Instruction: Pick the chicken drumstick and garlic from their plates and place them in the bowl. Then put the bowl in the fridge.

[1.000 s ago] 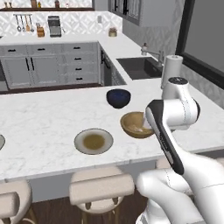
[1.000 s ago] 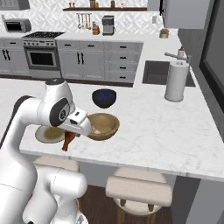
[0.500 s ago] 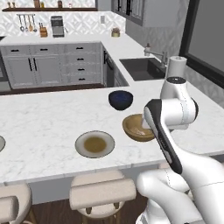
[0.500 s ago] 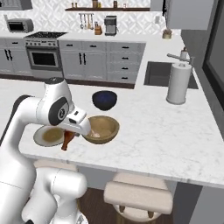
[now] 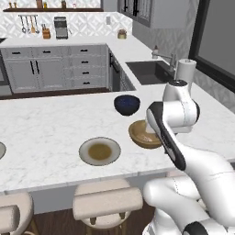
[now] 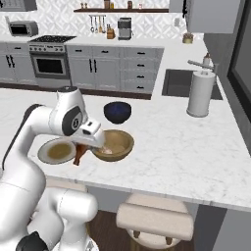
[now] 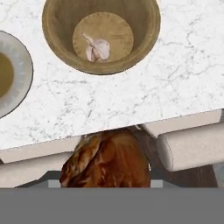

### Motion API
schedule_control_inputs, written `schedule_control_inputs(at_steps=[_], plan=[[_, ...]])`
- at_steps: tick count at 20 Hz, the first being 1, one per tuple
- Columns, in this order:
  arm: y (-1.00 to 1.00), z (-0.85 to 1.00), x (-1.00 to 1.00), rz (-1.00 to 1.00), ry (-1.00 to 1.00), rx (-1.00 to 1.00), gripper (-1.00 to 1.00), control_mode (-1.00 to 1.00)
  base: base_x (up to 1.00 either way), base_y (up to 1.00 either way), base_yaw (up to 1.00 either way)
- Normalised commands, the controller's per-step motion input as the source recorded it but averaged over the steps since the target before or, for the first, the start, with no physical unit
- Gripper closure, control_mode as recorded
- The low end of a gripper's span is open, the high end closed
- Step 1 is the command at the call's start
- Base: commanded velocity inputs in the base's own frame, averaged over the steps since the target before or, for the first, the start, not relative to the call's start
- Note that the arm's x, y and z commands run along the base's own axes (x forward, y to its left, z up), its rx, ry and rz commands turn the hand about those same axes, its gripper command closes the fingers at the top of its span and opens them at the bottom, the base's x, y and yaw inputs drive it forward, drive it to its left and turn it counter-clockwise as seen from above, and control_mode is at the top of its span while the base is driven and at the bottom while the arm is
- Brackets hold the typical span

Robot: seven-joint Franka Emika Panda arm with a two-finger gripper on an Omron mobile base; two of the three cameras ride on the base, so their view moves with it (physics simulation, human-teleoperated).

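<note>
At the hand view's top, the bowl (image 7: 101,37) holds the garlic (image 7: 97,48); a plate (image 7: 13,74) lies left; the fingers pinch the chicken drumstick (image 7: 109,159) low.

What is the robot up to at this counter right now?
The gripper holds the drumstick, gripped between its jaws, near the counter's front edge and short of the bowl. The garlic already lies in the bowl. The plate beside the bowl has nothing on it. A dark blue bowl sits just behind. The drumstick has yet to go into the bowl.
</note>
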Motion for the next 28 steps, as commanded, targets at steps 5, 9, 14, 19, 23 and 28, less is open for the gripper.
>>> schedule_control_inputs(at_steps=[5, 9, 14, 19, 23, 28], plan=[[-0.12, 0.00, 1.00, 0.17, 0.26, 0.00, 1.00, -1.00, 0.00, 0.00, 0.00], [-0.32, -0.01, 1.00, 0.02, 0.48, 0.00, 1.00, -1.00, 0.00, 0.00, 0.00], [-0.39, -0.47, 1.00, 0.00, 0.10, 0.11, 1.00, -1.00, 0.00, 0.00, 0.00], [0.00, -0.70, 0.95, 0.00, 0.00, 0.01, 1.00, -1.00, 0.00, 0.00, 0.00], [0.00, -0.76, 0.64, -0.04, 0.08, 0.00, 1.00, -1.00, 0.00, 0.00, 0.00], [0.01, -0.55, 0.01, -0.05, 0.11, -0.05, 1.00, -1.00, 0.00, 0.00, 0.00]])
